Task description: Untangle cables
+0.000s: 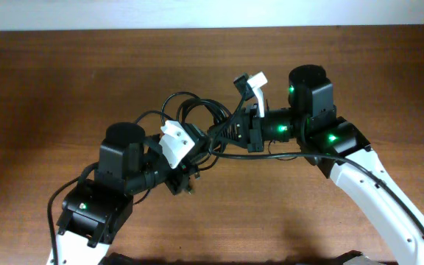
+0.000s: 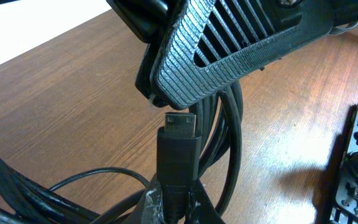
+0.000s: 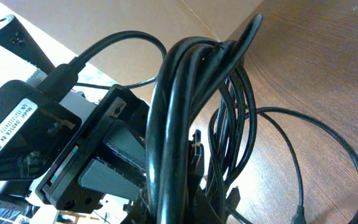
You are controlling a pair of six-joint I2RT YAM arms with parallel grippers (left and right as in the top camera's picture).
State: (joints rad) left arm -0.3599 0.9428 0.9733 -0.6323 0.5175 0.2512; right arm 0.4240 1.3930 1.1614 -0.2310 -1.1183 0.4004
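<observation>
- The two arms meet over the middle of the worktop [image 1: 57,81], with the cables [image 1: 197,110] lifted between them. I judge this is so that loops can hang free and be drawn apart instead of dragging on the wood.
- The left gripper [image 2: 173,202] has its jaws narrow, pinched on the black body of a plug [image 2: 179,134]. The plug stands upright out of them, metal tip uppermost, just under a ribbed finger [image 2: 229,56] of the other arm.
- Holding an end rather than a loop looks deliberate. An end is the part that can be threaded back out through the tangle.
- The right gripper [image 3: 173,208] seems clamped on a thick bundle of several strands, which rises straight out of its jaws. The fingers themselves are mostly hidden, so this is a judgement.
- One thin strand [image 3: 328,143] leaves the bundle and hangs in a wide curve above the worktop, apart from both jaws.
- The grips are close together, so little slack lies between them.
</observation>
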